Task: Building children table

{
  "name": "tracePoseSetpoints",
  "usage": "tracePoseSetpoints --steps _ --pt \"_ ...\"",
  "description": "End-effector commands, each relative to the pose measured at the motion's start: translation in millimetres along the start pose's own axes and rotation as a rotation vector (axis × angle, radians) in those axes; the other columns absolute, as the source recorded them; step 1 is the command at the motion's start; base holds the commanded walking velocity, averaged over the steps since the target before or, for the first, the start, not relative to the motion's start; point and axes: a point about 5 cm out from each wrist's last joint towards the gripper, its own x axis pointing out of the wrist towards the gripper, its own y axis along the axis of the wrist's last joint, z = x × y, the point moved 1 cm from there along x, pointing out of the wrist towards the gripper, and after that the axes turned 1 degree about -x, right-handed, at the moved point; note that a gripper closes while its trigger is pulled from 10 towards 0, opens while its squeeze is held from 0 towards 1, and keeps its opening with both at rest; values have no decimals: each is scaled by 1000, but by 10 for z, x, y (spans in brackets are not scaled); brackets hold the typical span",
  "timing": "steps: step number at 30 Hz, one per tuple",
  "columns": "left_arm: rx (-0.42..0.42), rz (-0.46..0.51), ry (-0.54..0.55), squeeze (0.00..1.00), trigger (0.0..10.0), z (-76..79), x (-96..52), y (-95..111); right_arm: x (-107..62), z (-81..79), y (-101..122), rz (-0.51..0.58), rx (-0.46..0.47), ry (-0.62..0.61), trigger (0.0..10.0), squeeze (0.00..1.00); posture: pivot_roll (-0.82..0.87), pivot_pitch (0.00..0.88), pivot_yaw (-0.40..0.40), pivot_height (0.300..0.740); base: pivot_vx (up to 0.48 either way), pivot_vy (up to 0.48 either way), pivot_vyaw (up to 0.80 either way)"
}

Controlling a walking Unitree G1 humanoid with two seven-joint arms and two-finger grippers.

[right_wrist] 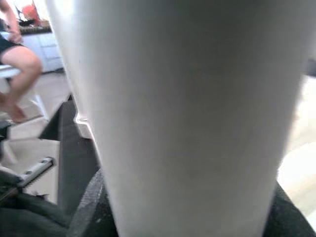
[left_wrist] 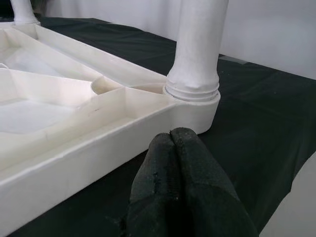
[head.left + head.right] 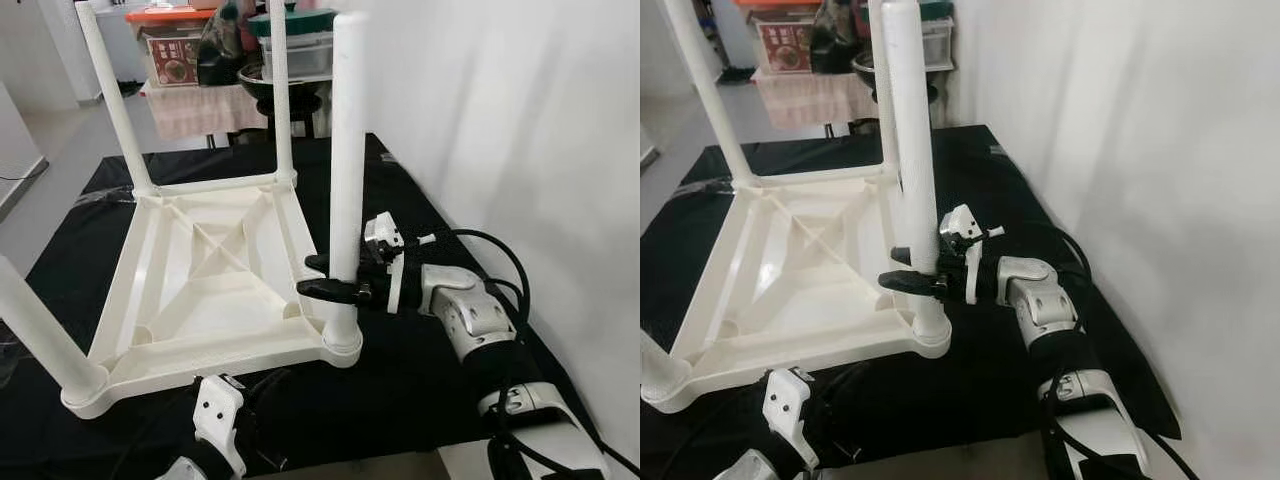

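A white plastic children's table (image 3: 210,290) lies upside down on a black cloth, its legs pointing up. My right gripper (image 3: 328,277) is shut on the near right leg (image 3: 347,180), low down, just above its socket (image 3: 342,343) in the table corner. That leg (image 1: 182,113) stands very close in the right wrist view. My left gripper (image 2: 170,136) is shut with nothing in it, low by the table's near edge (image 2: 98,148), pointing at the same corner socket (image 2: 193,101). Its wrist (image 3: 220,412) shows at the bottom of the head view.
The black cloth (image 3: 420,380) covers the work table, with a white wall (image 3: 520,130) close on the right. Behind stand a cloth-covered stand (image 3: 200,105) with boxes and a dark bowl (image 3: 285,85). A seated person's leg (image 1: 19,66) appears in the right wrist view.
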Motion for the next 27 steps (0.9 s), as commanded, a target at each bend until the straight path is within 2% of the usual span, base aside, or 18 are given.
tracePoseSetpoints --steps 1,2,4,5,6,7,8,9,10,11,14,16,18,19,20,23,24,27 --pt "2 -5 5 0 10000 -5 -21 -13 -14 -11 -66 5 39 -13 0 0 -36 0 -5 740 0 0 0" --pt "0 -7 4 0 10000 -3 -39 -11 -62 -67 -170 -5 45 -63 0 0 -43 0 -2 740 0 0 0" --pt "0 -7 4 0 10000 -3 -39 -11 -62 -67 -170 -5 45 -63 0 0 -43 0 -2 740 0 0 0" --pt "-2 -9 2 0 10000 -1 -59 -9 -94 -169 -341 -34 65 -165 0 0 -43 0 -7 740 0 0 0" --pt "-2 -9 2 0 10000 -1 -59 -9 -94 -169 -341 -34 65 -165 0 0 -43 0 -7 740 0 0 0" --pt "-5 -15 -2 0 10000 -8 -97 -3 19 -521 -740 -89 161 -557 0 0 -58 0 1 740 0 0 0" --pt "-5 -15 -2 0 10000 -8 -97 -3 19 -521 -740 -89 161 -557 0 0 -58 0 1 740 0 0 0" --pt "-5 -18 -4 0 10000 -14 -105 -1 128 -726 -825 -77 229 -664 0 0 -59 0 5 740 0 0 0" --pt "-4 -21 -4 0 10000 -24 -107 0 244 -869 -838 -65 259 -678 0 0 -68 0 14 740 0 0 0" --pt "-2 -23 -6 0 10000 -29 -105 -1 340 -945 -807 -57 225 -628 0 0 -74 0 24 740 0 0 0" --pt "-2 -23 -6 0 10000 -29 -105 -1 340 -945 -807 -57 225 -628 0 0 -74 0 24 740 0 0 0" --pt "2 -26 -10 0 10000 -29 -92 -4 333 -821 -773 -66 163 -614 0 0 -69 0 14 740 0 0 0" --pt "2 -26 -10 0 10000 -29 -92 -4 333 -821 -773 -66 163 -614 0 0 -69 0 14 740 0 0 0" --pt "0 -25 -13 0 10000 -30 -86 -3 298 -731 -756 -69 147 -629 0 0 -70 0 12 740 0 0 0" --pt "-1 -19 -8 0 10000 -35 -62 -4 238 -500 -654 -60 103 -602 10000 255 -65 0 6 740 0 0 0" --pt "0 -17 -4 0 10000 -37 -53 -4 233 -444 -589 -42 85 -563 10000 255 -65 0 6 740 0 0 0" --pt "2 -16 -1 0 10000 -37 -46 -3 220 -389 -463 -5 55 -522 10000 1000 -62 0 7 740 0 0 0" --pt "2 -16 -1 0 10000 -38 -39 -3 225 -372 -293 55 32 -438 10000 1000 -59 0 7 740 0 0 0"
